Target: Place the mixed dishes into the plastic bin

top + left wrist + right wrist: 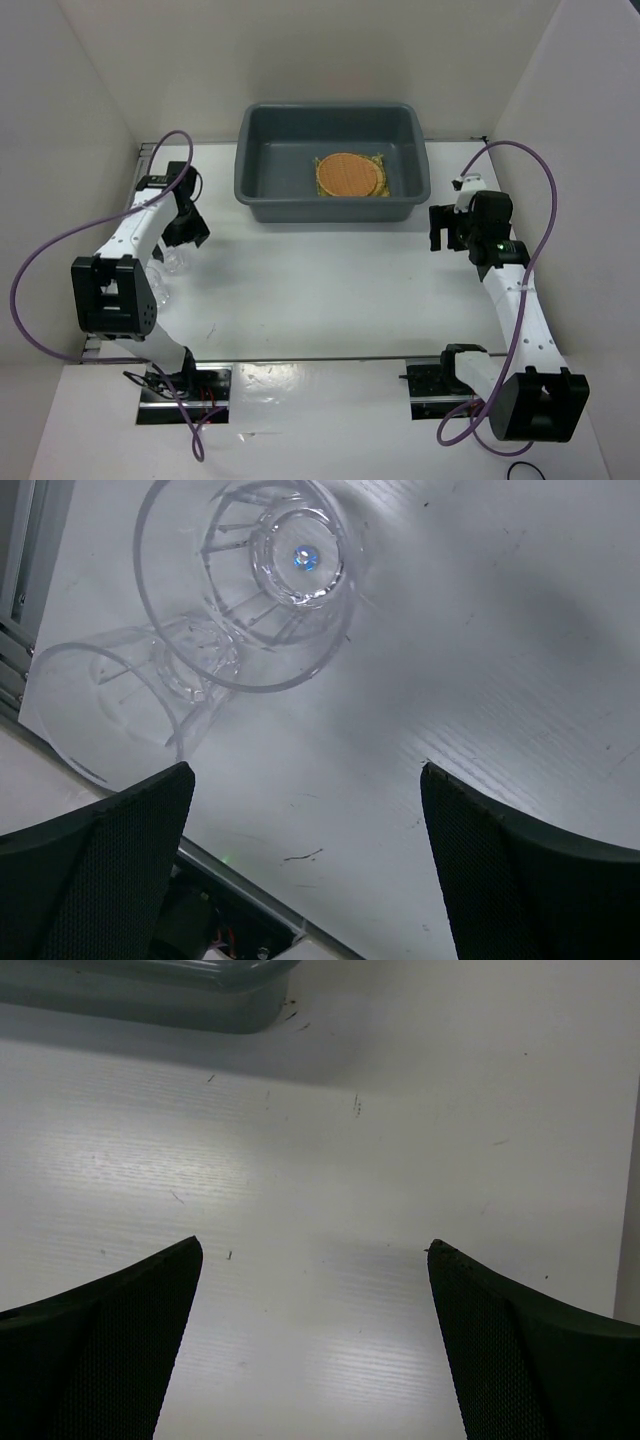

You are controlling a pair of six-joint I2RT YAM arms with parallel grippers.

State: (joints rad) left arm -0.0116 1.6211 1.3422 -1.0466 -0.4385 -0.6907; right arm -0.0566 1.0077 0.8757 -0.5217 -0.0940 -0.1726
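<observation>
White table (320, 290), far edge: your bin (262, 188) holds disc (347, 174) on mat (382, 186) | left gripper (305, 810), right gripper (315, 1290): jaws apart, empty

Bright, even light is given from overhead, and the white table (330, 290) is almost washed out. Soft shadows are cast along the near wall of the plastic bin (320, 212) and across the left wrist view. A sharp glint is seen in one glass cup (298, 556); the wrist views' near foreground is rendered soft and dim.
</observation>
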